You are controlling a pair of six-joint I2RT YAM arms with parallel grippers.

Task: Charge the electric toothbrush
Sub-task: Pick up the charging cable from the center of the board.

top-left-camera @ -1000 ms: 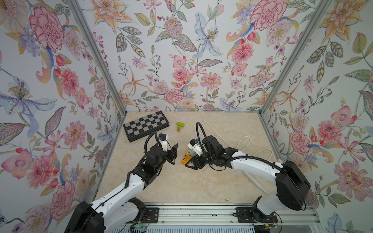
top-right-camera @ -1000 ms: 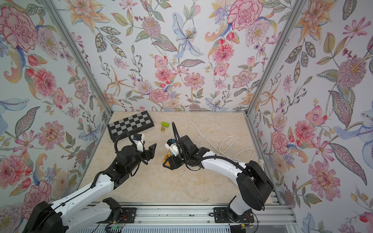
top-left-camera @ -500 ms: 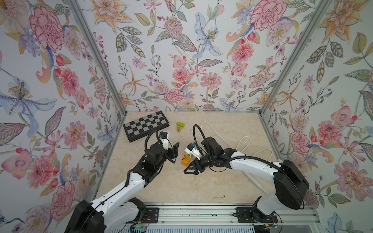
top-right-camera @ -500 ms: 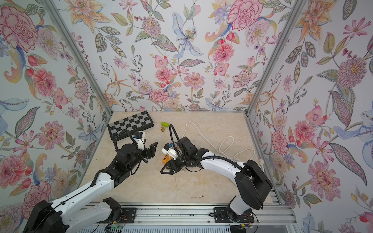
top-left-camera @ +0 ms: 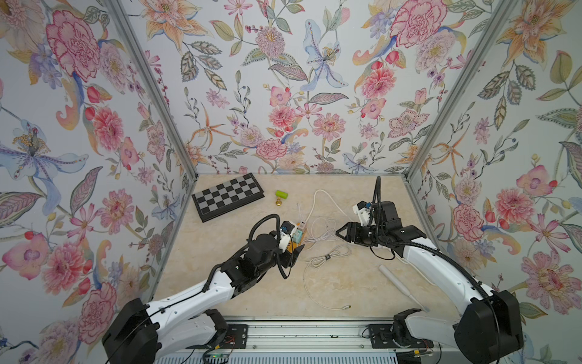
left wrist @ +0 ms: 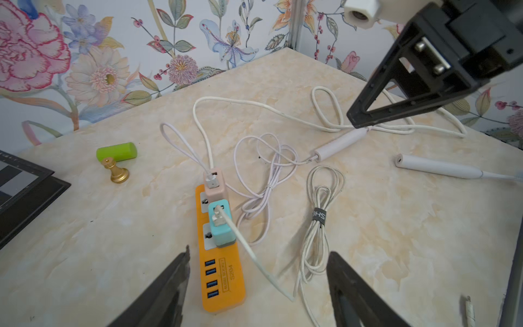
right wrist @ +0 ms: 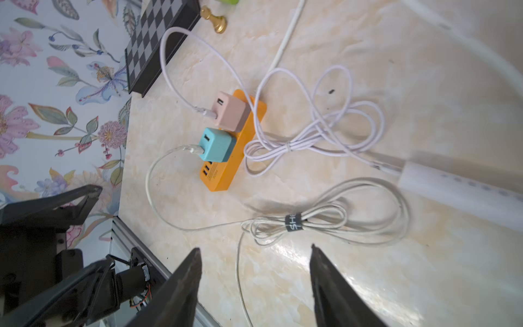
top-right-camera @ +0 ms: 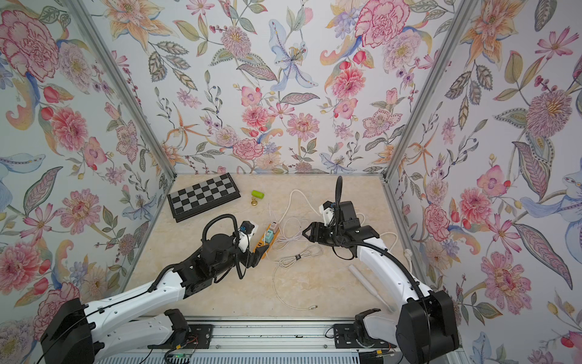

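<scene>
Fingers [left wrist: 169, 288] of your left gripper [left wrist: 259, 252] and right gripper [right wrist: 254, 247] hang released; the right has backed off the orange plastic power strip [left wrist: 223, 283]; the slim white toothbrush [left wrist: 441, 170] lies unplugged.

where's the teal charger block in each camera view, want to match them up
top view: teal charger block mid-table, right of the left arm's wrist.
top view: same place, on the orange power strip.
left wrist: on the strip, between the pink block and the blue usb ports.
right wrist: on the strip, beside the pink block.
shared landmark: the chessboard, in all four.
</scene>
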